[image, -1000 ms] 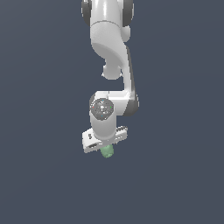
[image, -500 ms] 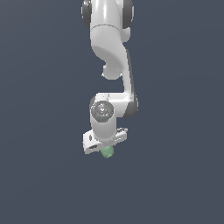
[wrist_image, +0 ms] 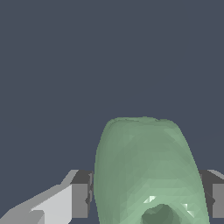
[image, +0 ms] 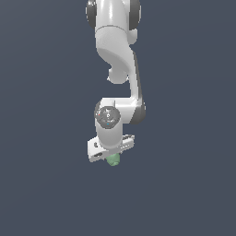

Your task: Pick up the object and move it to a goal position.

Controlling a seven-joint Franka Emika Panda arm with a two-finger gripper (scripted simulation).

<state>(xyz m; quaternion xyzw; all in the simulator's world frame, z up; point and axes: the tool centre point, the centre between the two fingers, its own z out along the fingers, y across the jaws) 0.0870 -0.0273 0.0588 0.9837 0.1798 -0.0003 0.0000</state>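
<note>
The pickup looks done: the gripper [image: 112, 156] is clamping the object [image: 113, 160], a small pale green lumpy blob, between its fingers. In the wrist view the object [wrist_image: 146, 170] is filling the space between the two dark finger pads [wrist_image: 81, 200], which are pressing against it on either side, so the hold appears firm. What remains, judging by the task, is carrying it to the goal position and stopping there (no goal marker is showing in either view, so how far off it lies cannot be told).

In the exterior view the white arm [image: 117, 55] is reaching down from the top of the frame, with the wrist pointing downward and the object peeking out just below the hand, only its lower end showing. The background is giving a uniform dark blue-grey with no visible surface edge, so whether the object is hanging clear of any support or sitting close above one cannot be judged. In the wrist view a slight dimple is showing on the object's near end, close to the camera.
</note>
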